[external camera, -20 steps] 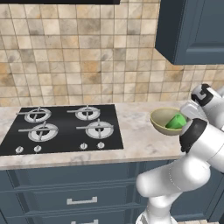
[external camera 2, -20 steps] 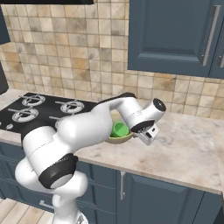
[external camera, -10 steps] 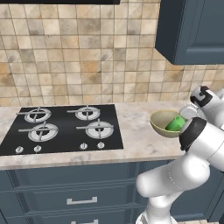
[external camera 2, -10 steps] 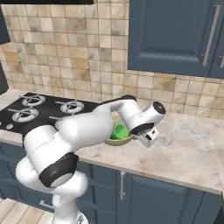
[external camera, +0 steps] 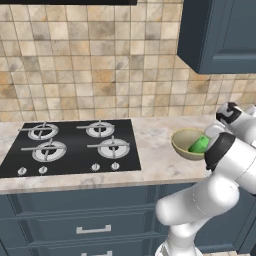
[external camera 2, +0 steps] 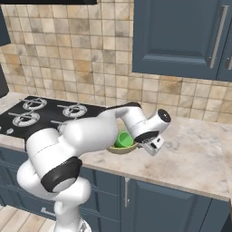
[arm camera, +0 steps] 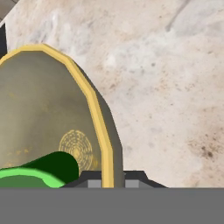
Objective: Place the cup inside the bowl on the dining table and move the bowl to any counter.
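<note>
One bowl (arm camera: pixel 48 113), rim pinched in your gripper (arm camera: pixel 107 181), cup (arm camera: pixel 33 175) lying inside beside fingers. Bowl looks tilted, at or just over counter (arm camera: pixel 175 87) below. Release early or jerk, and cup could roll out, bowl tip.

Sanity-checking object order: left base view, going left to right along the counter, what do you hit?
Gas hob → bowl → cup lying inside the bowl's right part → robot arm.

Arm (external camera 2: pixel 68 145): glossy white rounded segments, black joint bands showing (widest at elbow); hand's dark finger tips (arm camera: pixel 131 179) squared, grey-faced.
</note>
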Robot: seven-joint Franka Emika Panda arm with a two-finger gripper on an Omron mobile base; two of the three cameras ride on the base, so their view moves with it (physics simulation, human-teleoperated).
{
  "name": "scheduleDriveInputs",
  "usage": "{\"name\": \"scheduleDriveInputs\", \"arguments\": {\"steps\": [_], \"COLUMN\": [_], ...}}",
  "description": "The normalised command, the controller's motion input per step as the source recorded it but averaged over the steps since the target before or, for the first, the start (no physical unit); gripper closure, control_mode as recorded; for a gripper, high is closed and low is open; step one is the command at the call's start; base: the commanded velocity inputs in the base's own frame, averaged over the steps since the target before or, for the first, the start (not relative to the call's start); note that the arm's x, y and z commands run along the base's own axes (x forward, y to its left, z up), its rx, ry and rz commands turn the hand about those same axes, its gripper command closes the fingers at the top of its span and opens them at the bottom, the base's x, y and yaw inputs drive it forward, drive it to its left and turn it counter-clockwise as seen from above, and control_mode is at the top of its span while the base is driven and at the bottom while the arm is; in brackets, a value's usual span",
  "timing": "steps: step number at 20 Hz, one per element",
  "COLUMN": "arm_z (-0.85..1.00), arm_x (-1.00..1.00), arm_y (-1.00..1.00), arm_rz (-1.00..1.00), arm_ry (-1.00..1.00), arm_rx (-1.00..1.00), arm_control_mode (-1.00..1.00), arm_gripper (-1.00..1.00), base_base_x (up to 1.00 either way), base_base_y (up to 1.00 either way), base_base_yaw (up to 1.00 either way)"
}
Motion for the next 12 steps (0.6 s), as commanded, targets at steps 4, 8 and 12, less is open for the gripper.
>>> {"name": "scheduleDriveInputs", "arguments": {"steps": [4, 8, 12], "arm_z": [-0.16, -0.1, -0.12], "arm_x": [0.03, 0.02, 0.02], "arm_y": [-0.03, -0.05, -0.06], "arm_rz": [0.0, 0.0, 0.0], "arm_ry": [0.0, 0.0, 0.0], "arm_rx": [0.0, -0.01, -0.02], "arm_control_mode": [-1.0, -1.0, -1.0], "arm_gripper": [1.0, 1.0, 1.0], "base_base_x": [0.0, 0.0, 0.0], "base_base_y": [0.0, 0.0, 0.0], "base_base_yaw": [0.0, 0.0, 0.0]}}
